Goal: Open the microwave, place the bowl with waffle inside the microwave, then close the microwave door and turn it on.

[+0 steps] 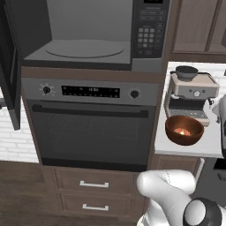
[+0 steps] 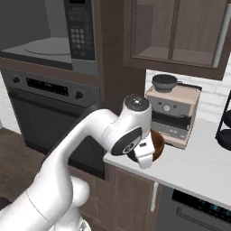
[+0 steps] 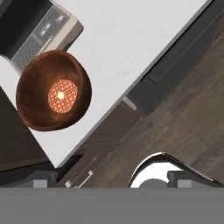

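Gripper (image 3: 110,179) is standing spread wide, one tip at each lower corner of hand view. Bowl (image 3: 52,65) is sitting outside the gap between them, toward upper left of that view

Bowl is resting upright on the counter (image 3: 131,35), near the corner. Its rim is running close to the counter's short side; coffee machine (image 1: 194,95) is standing right behind it. Can't tell whether those two are touching. Waffle (image 3: 63,96) is lying on the bowl floor, leaving a band of bare wood around it

More room is opening along the counter on the right of the bowl in right base view, running from the coffee machine toward the black rack (image 2: 225,133). Wall cabinet (image 2: 176,36) is hanging above that stretch. In the same view the arm (image 2: 49,185) is reaching up from lower left, and its hand is partly covering the bowl

Microwave (image 1: 149,37) is standing above the wall oven (image 1: 90,128), left of the counter in left base view. Microwave door (image 1: 9,66) is hanging open at the far left, leaving the front of the cavity uncovered. Turntable (image 1: 84,48) is lying flat inside, its round edge showing
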Motion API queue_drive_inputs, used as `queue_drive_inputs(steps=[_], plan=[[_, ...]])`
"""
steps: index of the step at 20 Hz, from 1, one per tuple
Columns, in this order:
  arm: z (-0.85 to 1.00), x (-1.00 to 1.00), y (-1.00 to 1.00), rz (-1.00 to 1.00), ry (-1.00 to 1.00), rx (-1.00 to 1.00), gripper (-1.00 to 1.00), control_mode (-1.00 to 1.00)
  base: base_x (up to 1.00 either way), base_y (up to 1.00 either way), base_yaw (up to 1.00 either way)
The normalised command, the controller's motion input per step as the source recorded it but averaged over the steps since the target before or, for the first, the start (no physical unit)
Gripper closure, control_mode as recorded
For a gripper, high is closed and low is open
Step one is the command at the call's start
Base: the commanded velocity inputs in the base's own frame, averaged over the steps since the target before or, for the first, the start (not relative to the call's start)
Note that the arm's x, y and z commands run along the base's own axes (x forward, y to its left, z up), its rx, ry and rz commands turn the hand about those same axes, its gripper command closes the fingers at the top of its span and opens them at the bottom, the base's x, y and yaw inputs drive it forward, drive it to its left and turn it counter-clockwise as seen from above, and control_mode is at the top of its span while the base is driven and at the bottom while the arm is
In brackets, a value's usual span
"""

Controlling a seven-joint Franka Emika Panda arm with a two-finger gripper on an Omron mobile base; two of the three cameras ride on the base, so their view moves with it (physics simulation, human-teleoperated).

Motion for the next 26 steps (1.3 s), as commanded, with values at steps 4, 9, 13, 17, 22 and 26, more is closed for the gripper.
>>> queue_drive_inputs(steps=[4,9,13,17,22,26], plan=[[-0.39,0.34,-0.24,0.01,0.0,0.03,-1.0,-1.0,0.0,0.0,0.0],[-0.32,0.59,-0.03,0.04,0.06,0.0,-1.0,-1.0,0.0,0.0,0.0],[-0.36,0.53,-0.03,0.04,0.05,0.0,-1.0,-1.0,0.0,0.0,0.0],[-0.4,0.37,-0.09,0.03,0.0,0.0,-1.0,-1.0,0.0,0.0,0.0],[-0.35,0.37,-0.09,0.04,0.0,0.0,-1.0,-1.0,0.0,0.0,0.0],[-0.38,0.3,-0.16,0.03,0.0,0.0,-1.0,-1.0,0.0,0.0,0.0]])
